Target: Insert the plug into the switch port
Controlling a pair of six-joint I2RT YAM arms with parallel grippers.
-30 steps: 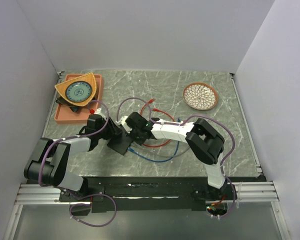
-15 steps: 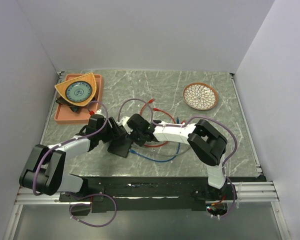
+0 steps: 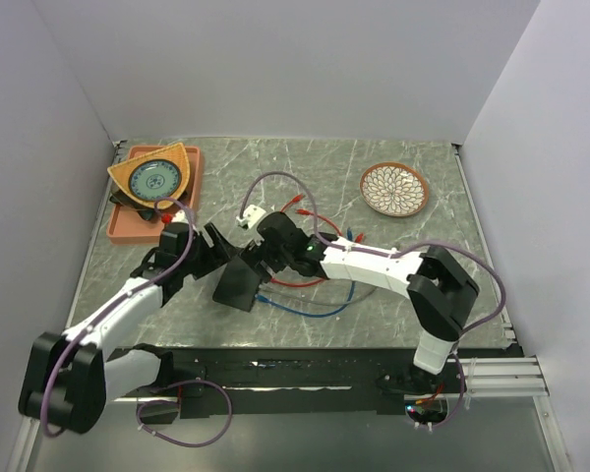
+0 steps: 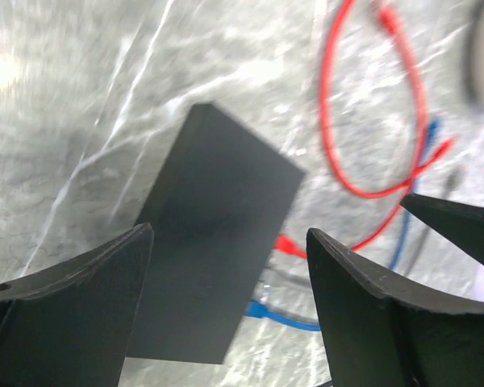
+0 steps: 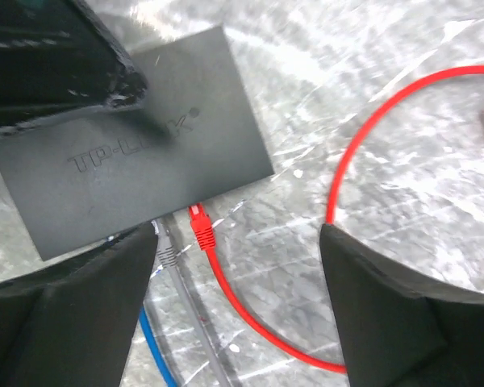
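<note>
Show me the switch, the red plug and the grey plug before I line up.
switch (image 5: 137,181): right wrist view, top face just above the logo.
red plug (image 5: 200,226): right wrist view, connector body at the switch's edge.
grey plug (image 5: 166,253): right wrist view, connector body.

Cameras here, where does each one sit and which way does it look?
Top external: fixed above and behind the bases, looking down on the table; left arm and right arm show.
Left wrist: looks down past the open left pincer at the black box.
Right wrist: looks down past the open right pincer at the box and red plug.
Shared: all three show the box; both wrist views show the red cable.
</note>
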